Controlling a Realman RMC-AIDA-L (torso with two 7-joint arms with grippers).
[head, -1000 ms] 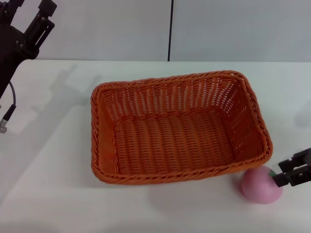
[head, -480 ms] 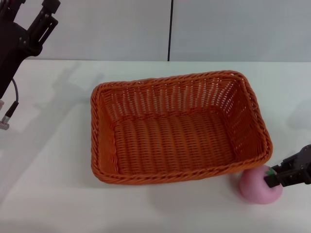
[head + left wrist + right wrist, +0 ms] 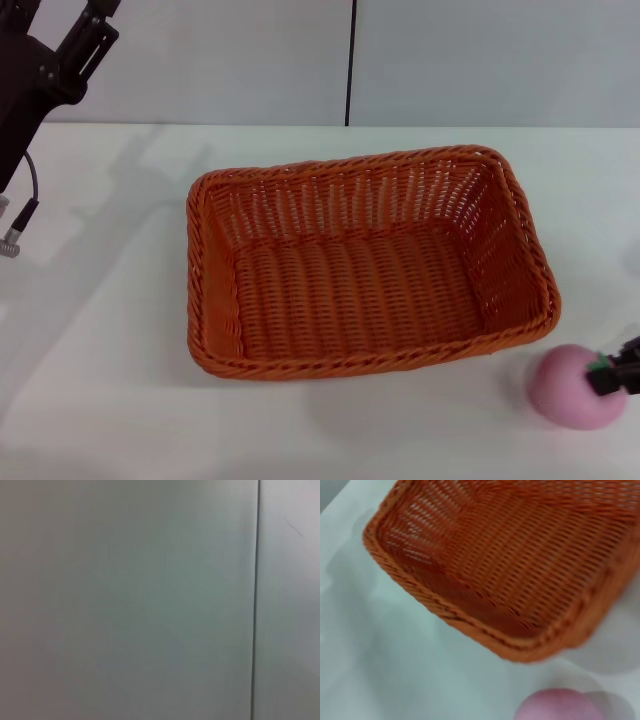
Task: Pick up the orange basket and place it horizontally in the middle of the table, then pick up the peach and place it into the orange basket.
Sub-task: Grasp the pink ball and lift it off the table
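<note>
Orange basket [image 3: 365, 265] sat mid-table [image 3: 120, 400], lengthwise. Peach [image 3: 578, 386] was off its near-right corner, right gripper [image 3: 620, 372] on it; finger state unclear. Peach step; next: lift over the rim. Left gripper [image 3: 45, 60] was parked far-left.

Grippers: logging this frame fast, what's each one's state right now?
Left gripper: raised at the far left, nothing held; open.
Right gripper: against the small round pale-pink peach; grip unclear.

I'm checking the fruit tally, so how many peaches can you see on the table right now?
1. The peach sits on the table off the near right corner of the orange basket, outside it, with the right hand at it. Nothing hidden inside the basket.
</note>
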